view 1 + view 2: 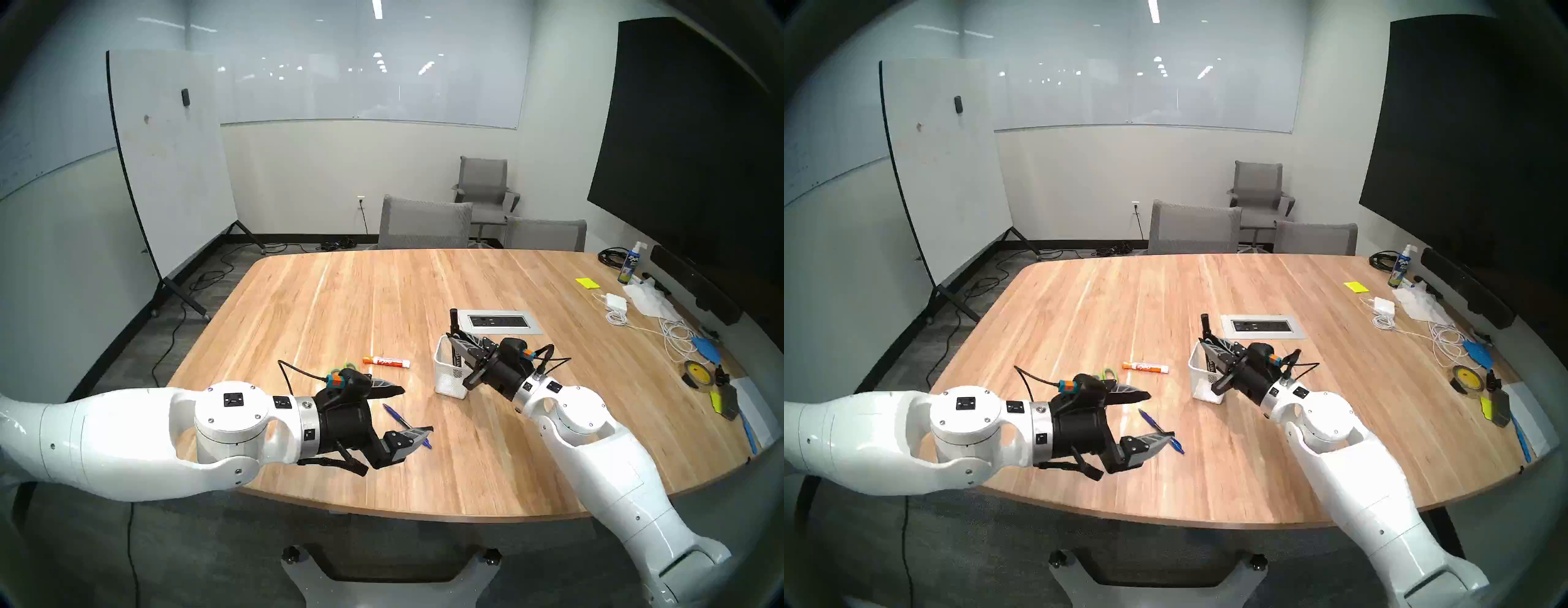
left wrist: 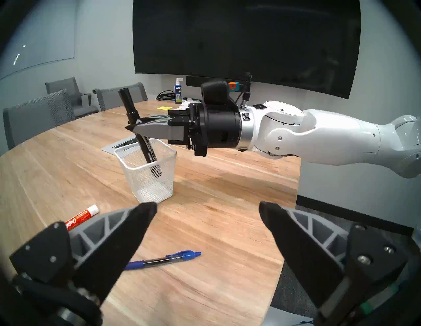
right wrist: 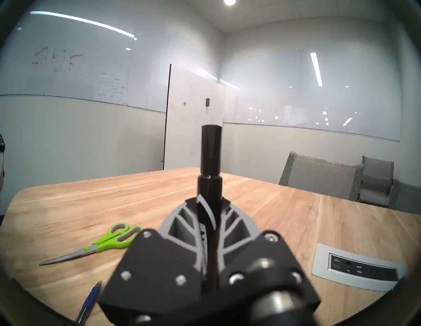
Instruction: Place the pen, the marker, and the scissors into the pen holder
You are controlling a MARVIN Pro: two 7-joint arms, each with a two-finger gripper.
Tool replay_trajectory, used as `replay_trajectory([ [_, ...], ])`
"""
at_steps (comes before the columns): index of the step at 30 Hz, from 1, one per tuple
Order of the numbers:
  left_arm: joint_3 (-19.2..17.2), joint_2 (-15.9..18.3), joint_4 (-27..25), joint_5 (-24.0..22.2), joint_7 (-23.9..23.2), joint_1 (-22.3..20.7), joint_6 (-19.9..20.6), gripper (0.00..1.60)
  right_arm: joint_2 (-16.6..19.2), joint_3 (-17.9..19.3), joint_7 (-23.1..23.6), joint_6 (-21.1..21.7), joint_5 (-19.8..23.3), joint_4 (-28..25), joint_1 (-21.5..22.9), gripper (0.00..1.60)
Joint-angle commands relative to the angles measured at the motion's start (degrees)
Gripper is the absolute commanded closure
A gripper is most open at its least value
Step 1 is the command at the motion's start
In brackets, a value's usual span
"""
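My right gripper (image 2: 134, 127) is shut on a thick black marker (image 2: 128, 102). The marker stands tilted, its lower end inside the white mesh pen holder (image 2: 148, 179). The blue pen (image 2: 164, 260) lies flat on the table, just below my open left gripper (image 2: 207, 209), which holds nothing. In the right wrist view the scissors (image 3: 102, 243) with lime-green handles lie flat on the wood; in the head view only the handles (image 1: 345, 366) peek out behind my left wrist. An orange-and-white marker (image 1: 387, 362) lies between the scissors and the pen holder (image 1: 449, 373).
A grey power outlet panel (image 1: 502, 321) is set into the table just behind the holder. Cables, a charger (image 1: 615, 302), a spray bottle (image 1: 630, 265) and a tape roll (image 1: 695, 373) clutter the right side. Grey chairs (image 1: 424, 223) stand at the far edge.
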Motion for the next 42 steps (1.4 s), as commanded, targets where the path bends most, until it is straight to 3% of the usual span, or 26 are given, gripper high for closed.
replay_trajectory([
  [1,-0.54,-0.02,-0.39,0.12,0.10,-0.43,-0.51,0.00,-0.19,0.07,-1.55,1.19,-1.10,-2.27,0.88,1.60],
  [42,-0.54,-0.02,-0.39,0.12,0.10,-0.43,-0.52,0.00,-1.18,-0.33,-3.40,13.34,-4.81,-3.00,3.42,1.60],
])
